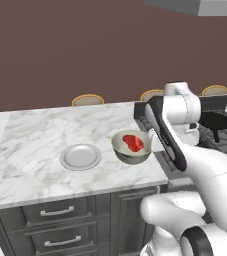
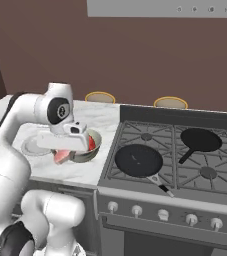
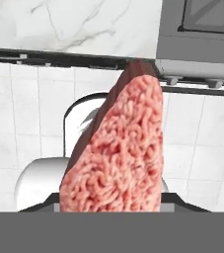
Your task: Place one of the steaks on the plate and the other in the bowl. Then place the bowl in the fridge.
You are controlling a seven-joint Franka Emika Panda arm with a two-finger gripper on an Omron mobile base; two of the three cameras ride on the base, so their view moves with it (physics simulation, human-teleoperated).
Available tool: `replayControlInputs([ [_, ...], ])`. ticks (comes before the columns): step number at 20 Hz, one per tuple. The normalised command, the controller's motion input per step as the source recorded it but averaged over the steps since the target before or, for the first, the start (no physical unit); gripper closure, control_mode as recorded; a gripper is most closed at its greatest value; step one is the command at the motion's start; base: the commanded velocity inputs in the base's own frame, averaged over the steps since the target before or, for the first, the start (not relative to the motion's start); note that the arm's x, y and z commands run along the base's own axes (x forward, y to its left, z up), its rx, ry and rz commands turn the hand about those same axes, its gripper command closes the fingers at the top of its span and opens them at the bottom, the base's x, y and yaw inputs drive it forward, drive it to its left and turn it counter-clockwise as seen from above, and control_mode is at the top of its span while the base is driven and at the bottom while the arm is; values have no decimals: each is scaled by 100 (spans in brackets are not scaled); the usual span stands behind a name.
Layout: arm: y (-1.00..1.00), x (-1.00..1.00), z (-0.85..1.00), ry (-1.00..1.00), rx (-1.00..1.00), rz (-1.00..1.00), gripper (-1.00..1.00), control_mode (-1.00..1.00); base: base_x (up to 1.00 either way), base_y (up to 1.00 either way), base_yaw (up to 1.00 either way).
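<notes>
The beige bowl (image 1: 128,157) stands on the marble counter (image 1: 40,140) near its right end, with the bright red steak (image 1: 133,142) lying inside. Left of it sits the grey plate (image 1: 80,156), bare. My gripper (image 2: 63,152) hangs at the counter's front edge beside the bowl (image 2: 88,153), shut on the paler pink steak (image 2: 60,157). In the hand view that pink steak (image 3: 121,153) hangs close before the lens and hides the fingertips, with floor tiles behind it. The fridge is out of view.
A stove (image 2: 170,155) adjoins the counter on the right, carrying two black pans (image 2: 138,160) (image 2: 201,139). Yellow-rimmed discs (image 1: 87,100) line the counter's far side. Grey drawers (image 1: 57,212) sit under the counter front.
</notes>
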Motion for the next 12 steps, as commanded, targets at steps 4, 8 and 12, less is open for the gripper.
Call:
replayControlInputs([
  [4, 59, -56, -1, -14, -2, 18, 100, -100, 0, 0, 0],
  [8, 12, -8, -3, -1, 0, 4, 100, -100, 0, 0, 0],
  [12, 34, 1, -7, 0, 0, 0, 100, -100, 0, 0, 0],
])
